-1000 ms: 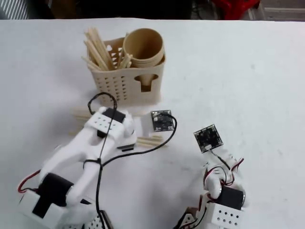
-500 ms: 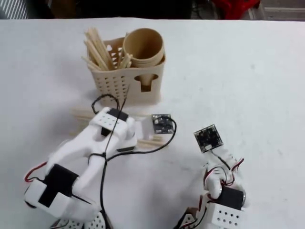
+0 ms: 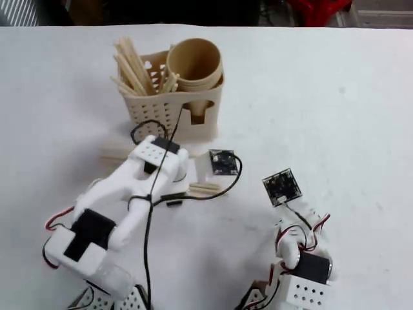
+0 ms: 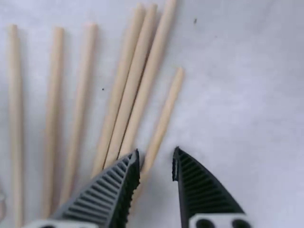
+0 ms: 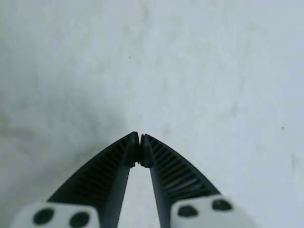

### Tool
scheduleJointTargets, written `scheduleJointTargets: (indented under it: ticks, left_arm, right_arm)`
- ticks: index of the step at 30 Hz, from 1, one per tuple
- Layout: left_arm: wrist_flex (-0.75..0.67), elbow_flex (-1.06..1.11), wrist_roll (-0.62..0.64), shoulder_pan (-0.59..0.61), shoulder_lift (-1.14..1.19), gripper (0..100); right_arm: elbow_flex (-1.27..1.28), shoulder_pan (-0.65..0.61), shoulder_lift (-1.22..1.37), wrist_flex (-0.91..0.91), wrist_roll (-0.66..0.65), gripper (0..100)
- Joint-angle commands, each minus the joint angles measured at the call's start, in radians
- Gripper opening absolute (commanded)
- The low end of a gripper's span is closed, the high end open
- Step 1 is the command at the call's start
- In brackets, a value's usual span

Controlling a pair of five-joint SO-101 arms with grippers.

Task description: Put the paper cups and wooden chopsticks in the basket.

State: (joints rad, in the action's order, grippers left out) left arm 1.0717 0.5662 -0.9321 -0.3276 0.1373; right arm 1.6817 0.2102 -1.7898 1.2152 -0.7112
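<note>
White table (image 3: 348, 90), matte, fills most of high view. Up close, surface bit grubby: faint grey smudges, couple of tiny dark specks (image 5: 130, 57). Past far edge, dark strip of room (image 3: 193, 11). Far right, red object (image 3: 319, 9) poking over table edge, can't tell what it is. Right of that, at far-right corner, pale grey slab (image 3: 381, 16). Far-left corner, grey slatted thing (image 3: 16, 11), maybe vent or blind.

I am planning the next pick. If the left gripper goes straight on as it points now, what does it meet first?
Probably the wooden chopsticks lying on the table: the left gripper, fingers open, hangs over their ends, one stick running into the gap. How far off they are is unclear.
</note>
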Motion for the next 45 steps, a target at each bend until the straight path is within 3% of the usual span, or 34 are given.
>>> scheduleJointTargets:
  ticks: [1,4,8,15,24,29,33,38,45]
  left_arm:
    - [0.041,-0.044,-0.006,0.005,0.056,13]
    - [0.041,-0.046,-0.005,0.007,0.056,12]
    - [0.035,-0.048,-0.005,0.010,0.056,2]
    - [0.046,-0.049,-0.003,-0.002,0.019,2]
    - [0.285,-0.098,0.101,-0.007,-0.470,2]
    - [0.446,-0.301,0.184,-0.007,-0.677,2]
    - [0.502,-0.519,0.301,-0.001,-0.697,2]
    - [0.423,-0.752,0.532,-0.002,-0.665,2]
    - [0.055,-0.829,0.807,0.044,-0.615,2]
  right_arm:
    - [0.009,0.002,-0.008,0.004,-0.003,1.8]
    - [0.009,0.002,-0.008,0.004,-0.003,1.8]
    - [0.009,0.002,-0.008,0.004,-0.003,1.8]
    - [0.009,0.002,-0.008,0.004,-0.003,1.8]
    - [0.009,0.002,-0.008,0.004,-0.003,1.8]
    - [0.009,0.002,-0.008,0.004,-0.003,1.8]
    - [0.009,0.002,-0.008,0.004,-0.003,1.8]
    - [0.009,0.002,-0.008,0.004,-0.003,1.8]
    - [0.009,0.002,-0.008,0.004,-0.003,1.8]
